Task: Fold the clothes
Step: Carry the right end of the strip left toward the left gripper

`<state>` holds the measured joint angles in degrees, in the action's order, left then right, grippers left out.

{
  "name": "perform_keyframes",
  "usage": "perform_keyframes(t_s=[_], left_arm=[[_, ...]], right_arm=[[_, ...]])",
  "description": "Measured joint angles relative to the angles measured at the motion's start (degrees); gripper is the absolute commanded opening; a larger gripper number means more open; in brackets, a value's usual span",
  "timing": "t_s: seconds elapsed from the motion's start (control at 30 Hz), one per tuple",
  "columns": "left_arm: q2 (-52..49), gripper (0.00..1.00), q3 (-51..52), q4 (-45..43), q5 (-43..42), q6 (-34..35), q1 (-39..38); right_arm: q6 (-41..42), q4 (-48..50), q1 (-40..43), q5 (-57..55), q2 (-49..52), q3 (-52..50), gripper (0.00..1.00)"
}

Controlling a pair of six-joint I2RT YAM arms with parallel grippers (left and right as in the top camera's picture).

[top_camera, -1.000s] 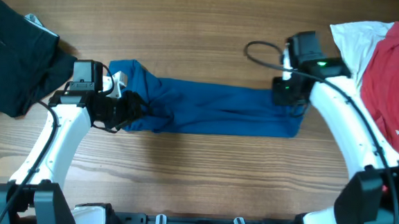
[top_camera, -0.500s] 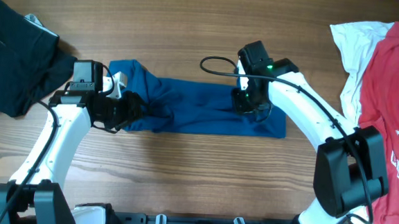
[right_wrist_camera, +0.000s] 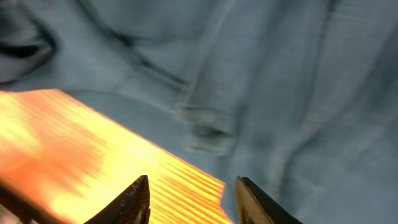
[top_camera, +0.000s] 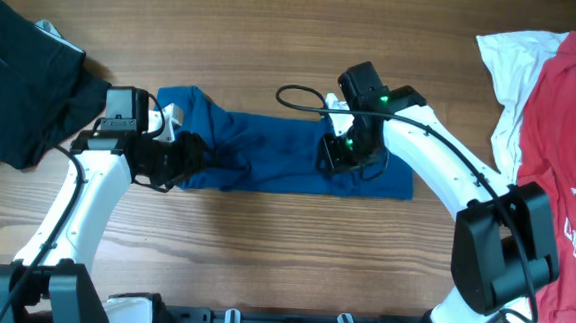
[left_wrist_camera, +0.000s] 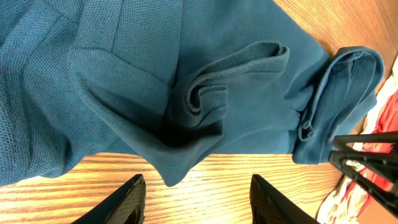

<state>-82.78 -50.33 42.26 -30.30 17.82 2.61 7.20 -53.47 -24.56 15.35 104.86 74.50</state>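
The dark blue shirt (top_camera: pixel 268 158) lies as a long, bunched strip across the middle of the wooden table. My left gripper (top_camera: pixel 180 157) is at its crumpled left end. In the left wrist view its jaws (left_wrist_camera: pixel 198 180) are open and empty over bare wood, just short of the shirt's folds (left_wrist_camera: pixel 205 74). My right gripper (top_camera: pixel 331 154) is over the middle of the strip. In the blurred right wrist view its jaws (right_wrist_camera: pixel 191 180) are open above the shirt's edge (right_wrist_camera: pixel 298 93), with nothing between them.
A black garment (top_camera: pixel 23 75) lies at the far left corner. A white garment (top_camera: pixel 509 65) and a red one with white print (top_camera: pixel 564 148) are heaped at the right edge. The right arm's cable (top_camera: pixel 297 94) loops above the shirt.
My right gripper has moved left from the shirt's right end to its middle. The shirt's right edge has shifted a little left. The left arm has not moved.
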Motion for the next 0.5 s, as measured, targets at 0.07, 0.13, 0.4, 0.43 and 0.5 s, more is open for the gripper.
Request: perform_keyframes(t_s=[0.07,0.13,0.4,0.43,0.5], left_arm=[[0.0,0.54,0.0,0.0,0.0,0.0,0.0],[0.0,0.54,0.0,0.0,0.0,0.0,0.0],[0.0,0.56,0.0,0.6,1.5,0.0,0.0],[0.0,0.56,0.0,0.6,1.9,0.0,0.0],[0.0,0.56,0.0,0.6,2.0,0.0,0.0]], right_arm=[[4.1,-0.7,0.2,-6.3,-1.9,0.0,0.45],[8.1,-1.4,0.4,-11.6,-4.9,0.0,0.43],[20.4,-0.4,0.5,-22.9,-6.3,-3.7,0.36],[21.7,0.5,0.5,-23.4,-5.7,-4.9,0.36],[23.3,1.4,0.5,-23.9,-4.6,-6.6,0.36]])
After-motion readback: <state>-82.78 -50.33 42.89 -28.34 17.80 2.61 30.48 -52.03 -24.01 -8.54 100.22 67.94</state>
